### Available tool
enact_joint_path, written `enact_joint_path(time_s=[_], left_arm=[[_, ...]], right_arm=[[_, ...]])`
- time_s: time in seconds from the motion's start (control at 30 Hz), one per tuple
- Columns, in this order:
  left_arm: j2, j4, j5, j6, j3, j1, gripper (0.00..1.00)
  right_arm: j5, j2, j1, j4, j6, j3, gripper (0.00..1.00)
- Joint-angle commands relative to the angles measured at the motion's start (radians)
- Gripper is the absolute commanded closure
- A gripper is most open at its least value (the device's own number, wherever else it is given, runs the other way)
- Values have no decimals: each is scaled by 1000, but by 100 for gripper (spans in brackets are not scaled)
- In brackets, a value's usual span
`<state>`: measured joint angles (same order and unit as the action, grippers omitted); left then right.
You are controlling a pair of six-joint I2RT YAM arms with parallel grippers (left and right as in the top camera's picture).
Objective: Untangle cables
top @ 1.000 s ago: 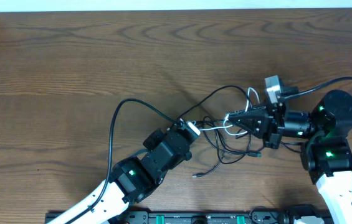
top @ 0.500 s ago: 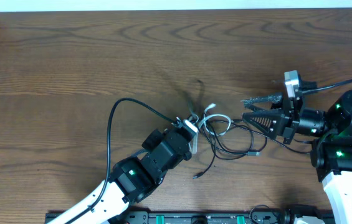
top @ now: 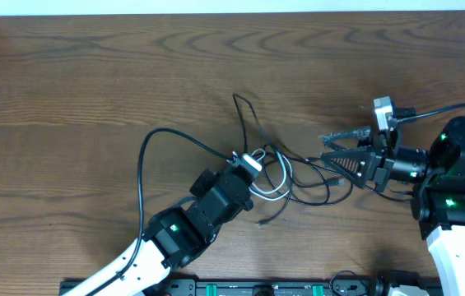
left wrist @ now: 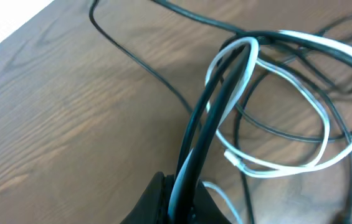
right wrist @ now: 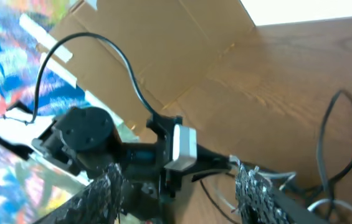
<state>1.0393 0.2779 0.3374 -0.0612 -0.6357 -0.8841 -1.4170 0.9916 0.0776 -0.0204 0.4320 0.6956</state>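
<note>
- Left gripper (top: 254,162) is clamped on the cables (top: 294,168). The wrist cam shows a black cord and the white cable (left wrist: 322,118) running side by side straight into the closed jaws, so it's pinching at least those two together.
- Right gripper (top: 323,145) has its fingers spread apart with nothing between them that I can see. It sits right at the right-hand edge of the bundle, pointing in at it.
- The mess is in the middle of the counter (top: 92,74), between the two arms. The white one makes a big loop with black cords crossing through it. One black strand (top: 244,103) kinks off toward the far side, and a loose end (top: 259,221) lies on the near side.
- I'd call this mid-job: one side anchored, the other gripper free and lining up for a grab. Nothing looks separated yet, so there's a good way to go.
- My guess for the next move is that the right side picks a single strand, closes on it and draws it off to the right while the left acts as the anchor. The cords are thin and overlapping, so it'd be easy to catch two at once or just tighten the knot.
- Don't mix in the thick black wire (top: 143,164) arcing off the left arm, that's robot wiring.
- The surface is flat, dark wood grain. The right wrist cam catches cardboard (right wrist: 163,50) beyond the counter and a blurry colourful patch (right wrist: 1,68) I can't make out.
</note>
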Motion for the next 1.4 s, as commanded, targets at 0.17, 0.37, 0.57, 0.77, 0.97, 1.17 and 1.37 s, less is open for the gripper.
enact_joint_path(time_s=[0.17, 0.37, 0.57, 0.77, 0.97, 1.17, 1.37], left_arm=[[3, -151, -294, 49, -10, 6, 92], [2, -175, -359, 49, -10, 6, 92], [-8, -183, -443, 58, -10, 6, 92], [-9, -206, -454, 109, -10, 6, 92], [-9, -216, -487, 124, -10, 6, 92], [-9, -217, -488, 255, -10, 6, 92], [-9, -229, -506, 311, -10, 6, 92]], right_arm=[[4, 16, -23, -218, -274, 11, 33], [207, 16, -77, -341, -553, 11, 15], [420, 17, -119, -419, -693, 11, 19], [523, 17, -148, -507, -811, 11, 22], [622, 17, -151, -524, -811, 11, 22], [626, 17, -151, -524, -811, 11, 23], [626, 17, -151, -526, -810, 11, 24]])
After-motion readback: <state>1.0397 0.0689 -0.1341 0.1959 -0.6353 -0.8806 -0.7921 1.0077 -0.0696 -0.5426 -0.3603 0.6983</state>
